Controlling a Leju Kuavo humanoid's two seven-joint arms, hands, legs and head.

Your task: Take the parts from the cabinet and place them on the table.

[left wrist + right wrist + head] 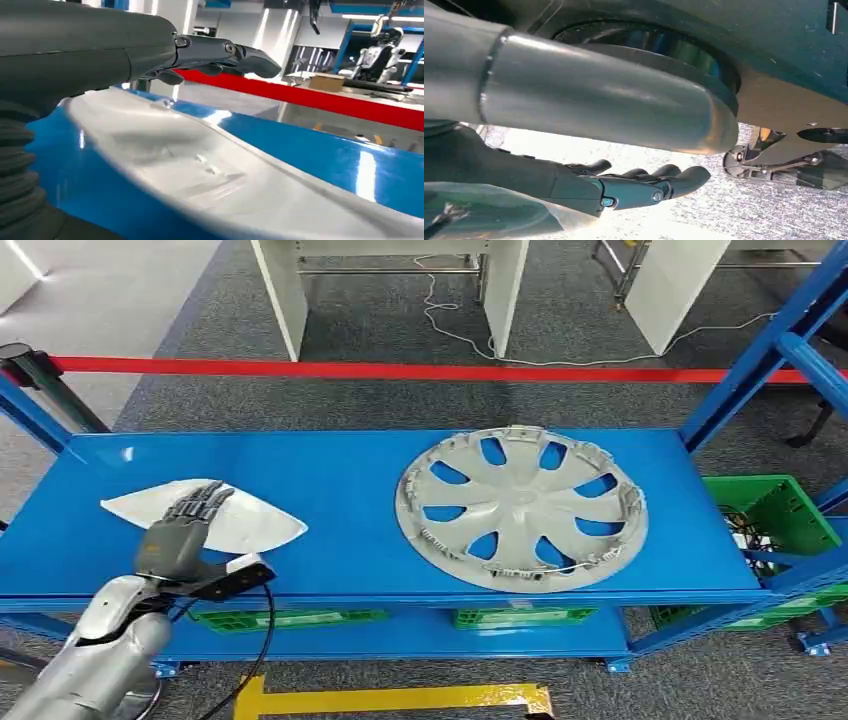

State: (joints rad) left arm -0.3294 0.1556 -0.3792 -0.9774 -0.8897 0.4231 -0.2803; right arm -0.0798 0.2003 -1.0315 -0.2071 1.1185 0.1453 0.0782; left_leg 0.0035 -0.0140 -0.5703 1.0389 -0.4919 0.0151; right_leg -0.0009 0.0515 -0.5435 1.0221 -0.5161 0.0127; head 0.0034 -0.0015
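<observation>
A white, flat, pointed part lies at the left of the blue cabinet shelf. My left hand reaches over it from the front edge with its fingers stretched out and holds nothing. In the left wrist view the dark fingers hover just above the white part. A silver hubcap with several oval cut-outs lies flat at the right of the shelf. My right hand hangs by my body over the floor, its fingers loosely extended and empty.
Blue uprights frame the shelf on the right. Green crates sit on the lower level and at the right. A red barrier tape runs behind the shelf, with white table legs beyond it. Yellow floor marking lies in front.
</observation>
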